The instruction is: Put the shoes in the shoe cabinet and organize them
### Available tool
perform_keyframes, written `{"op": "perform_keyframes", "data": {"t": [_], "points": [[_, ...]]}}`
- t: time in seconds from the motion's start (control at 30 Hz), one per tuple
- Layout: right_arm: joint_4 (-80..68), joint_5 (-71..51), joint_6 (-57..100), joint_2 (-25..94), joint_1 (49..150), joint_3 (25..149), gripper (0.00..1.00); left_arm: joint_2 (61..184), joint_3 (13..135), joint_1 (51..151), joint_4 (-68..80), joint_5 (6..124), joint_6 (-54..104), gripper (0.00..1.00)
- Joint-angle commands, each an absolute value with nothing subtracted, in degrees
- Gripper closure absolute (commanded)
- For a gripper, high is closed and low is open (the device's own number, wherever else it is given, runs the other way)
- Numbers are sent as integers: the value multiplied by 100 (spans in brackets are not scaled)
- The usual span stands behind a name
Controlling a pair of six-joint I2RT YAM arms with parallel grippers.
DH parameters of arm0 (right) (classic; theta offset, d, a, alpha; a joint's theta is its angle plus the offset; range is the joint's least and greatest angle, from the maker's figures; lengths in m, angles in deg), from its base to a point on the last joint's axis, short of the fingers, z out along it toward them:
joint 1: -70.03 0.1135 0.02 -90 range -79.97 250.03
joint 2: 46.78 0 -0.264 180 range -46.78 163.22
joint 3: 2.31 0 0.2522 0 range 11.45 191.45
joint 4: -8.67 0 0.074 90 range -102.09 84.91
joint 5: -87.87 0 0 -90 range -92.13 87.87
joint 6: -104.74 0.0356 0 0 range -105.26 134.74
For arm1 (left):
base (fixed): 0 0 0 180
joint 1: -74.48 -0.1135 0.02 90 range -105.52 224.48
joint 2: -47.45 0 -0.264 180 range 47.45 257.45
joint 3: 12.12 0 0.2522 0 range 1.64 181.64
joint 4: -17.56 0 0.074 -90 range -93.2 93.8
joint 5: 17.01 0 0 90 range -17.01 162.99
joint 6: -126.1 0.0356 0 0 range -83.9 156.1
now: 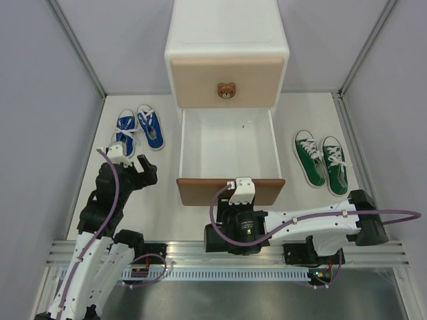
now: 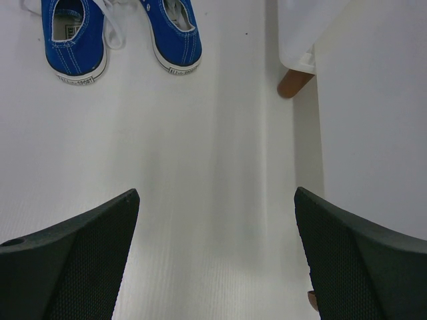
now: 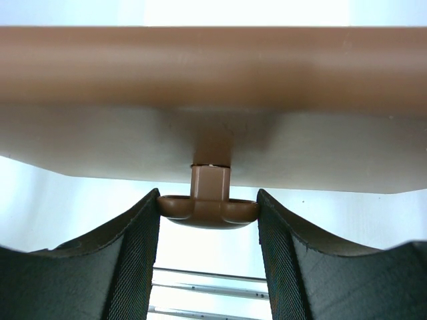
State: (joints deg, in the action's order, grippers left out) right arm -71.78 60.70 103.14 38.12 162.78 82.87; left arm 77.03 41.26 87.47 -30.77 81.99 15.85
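The white shoe cabinet (image 1: 227,33) stands at the back. Its beige upper drawer (image 1: 227,80) is shut; its brown lower drawer (image 1: 230,190) is pulled far out and empty. My right gripper (image 1: 241,193) is shut on the lower drawer's brown knob (image 3: 208,212), a finger touching each side. The blue shoes (image 1: 139,128) lie side by side left of the drawer and show at the top of the left wrist view (image 2: 120,33). The green shoes (image 1: 322,160) lie right of the drawer. My left gripper (image 1: 137,172) is open and empty, just in front of the blue shoes.
A brown cabinet foot (image 2: 293,81) and the drawer's white side wall (image 2: 373,120) are on the right of the left wrist view. Grey walls enclose the white table (image 1: 160,207). A metal rail (image 1: 200,263) runs along the near edge.
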Motion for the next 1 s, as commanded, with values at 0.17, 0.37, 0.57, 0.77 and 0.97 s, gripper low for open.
{"op": "perform_keyframes", "data": {"t": [0.17, 0.37, 0.57, 0.77, 0.97], "points": [[-7240, 6036, 10615, 4023, 16601, 8836, 48, 7733, 4111, 8758, -2863, 8310, 1764, 0], [-7532, 6098, 10976, 3655, 16609, 8528, 22, 7733, 4111, 8758, -2872, 8292, 1773, 0], [-7022, 5852, 10028, 3285, 16724, 8448, 2, 7742, 4111, 8766, -2872, 8275, 1755, 0], [-7109, 5474, 9253, 2916, 16768, 8931, 2, 7759, 4111, 8758, -2863, 8257, 1764, 0], [-7241, 5849, 8499, 2134, 16768, 9371, 2, 7786, 4111, 8758, -2872, 8222, 1755, 0]]}}
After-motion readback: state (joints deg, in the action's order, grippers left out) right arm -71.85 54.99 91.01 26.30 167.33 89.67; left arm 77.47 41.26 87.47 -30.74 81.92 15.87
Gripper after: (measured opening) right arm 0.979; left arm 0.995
